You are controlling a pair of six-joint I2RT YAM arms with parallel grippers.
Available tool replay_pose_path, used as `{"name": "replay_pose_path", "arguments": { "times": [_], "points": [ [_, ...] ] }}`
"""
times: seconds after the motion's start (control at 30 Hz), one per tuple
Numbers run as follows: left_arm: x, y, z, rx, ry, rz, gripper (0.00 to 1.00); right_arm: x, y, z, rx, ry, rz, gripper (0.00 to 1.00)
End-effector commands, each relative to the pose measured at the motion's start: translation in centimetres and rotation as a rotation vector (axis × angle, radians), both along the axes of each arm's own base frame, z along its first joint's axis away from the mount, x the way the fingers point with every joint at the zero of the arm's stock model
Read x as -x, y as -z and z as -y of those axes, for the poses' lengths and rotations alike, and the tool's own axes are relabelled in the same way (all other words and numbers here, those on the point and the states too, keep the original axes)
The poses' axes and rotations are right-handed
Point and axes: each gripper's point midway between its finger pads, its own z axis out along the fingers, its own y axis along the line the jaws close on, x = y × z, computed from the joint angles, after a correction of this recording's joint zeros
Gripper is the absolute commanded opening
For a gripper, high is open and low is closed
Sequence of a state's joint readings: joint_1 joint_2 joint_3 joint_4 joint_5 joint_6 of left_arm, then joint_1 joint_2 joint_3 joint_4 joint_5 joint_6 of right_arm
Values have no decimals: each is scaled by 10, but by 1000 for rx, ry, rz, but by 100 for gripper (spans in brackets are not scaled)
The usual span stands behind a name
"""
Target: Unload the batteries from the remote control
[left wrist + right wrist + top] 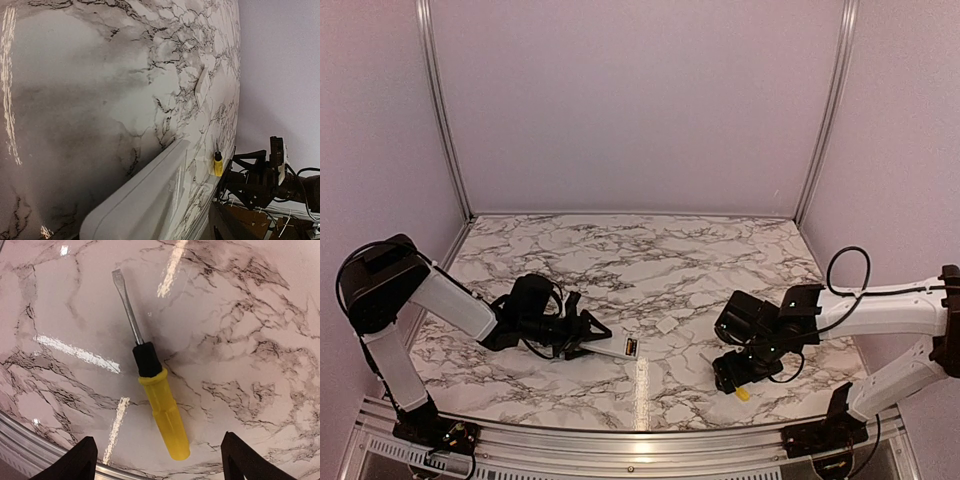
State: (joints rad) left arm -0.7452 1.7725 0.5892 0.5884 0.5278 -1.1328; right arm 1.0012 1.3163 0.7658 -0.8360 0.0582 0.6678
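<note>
Pale lilac walls on 3 sides, w/ 2 alu uprights at the far corners. 1 table: white marble-look top, grey veins, glossy, light streaks on it, alu rail along the near edge.

2 arms, white w/ black joints. The left arm comes in from near left, the right arm from near right.

1 remote control: slim white bar, flat on the table, just left of centre. Its left end sits at the left gripper, and the dark battery recess is at its right end. Batteries too small to count. Can't tell if the left pincer's fingers press on the remote or stand off it.

1 screwdriver: yellow handle, black collar, flat blade, lying near right. The right gripper hangs over it, fingers wide apart either side of the handle, gripping nothing.

1 small white cover piece, flat on the table btwn the remote and the right gripper, a bit farther back.
</note>
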Motion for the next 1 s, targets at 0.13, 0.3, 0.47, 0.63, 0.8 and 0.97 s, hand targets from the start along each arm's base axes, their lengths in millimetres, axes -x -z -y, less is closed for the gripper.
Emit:
{"name": "replay_pose_path", "arguments": {
  "times": [0.13,0.3,0.47,0.63,0.8,0.97],
  "points": [
    [3,17,-19,-222,34,6,86,-3,2,2,14,-41,31,83],
    [3,10,-27,-279,31,22,99,-1,9,9,30,-61,27,81],
    [0,3,-36,-347,27,50,99,-5,9,12,20,-53,37,77],
    [-6,-3,-49,-445,15,80,99,-11,10,17,11,-14,42,70],
    [-8,-10,-55,-482,8,99,99,-11,14,6,-34,-20,17,66],
    [-15,-20,-66,-554,-8,144,99,-9,19,5,-29,-34,0,63]
  ]
}}
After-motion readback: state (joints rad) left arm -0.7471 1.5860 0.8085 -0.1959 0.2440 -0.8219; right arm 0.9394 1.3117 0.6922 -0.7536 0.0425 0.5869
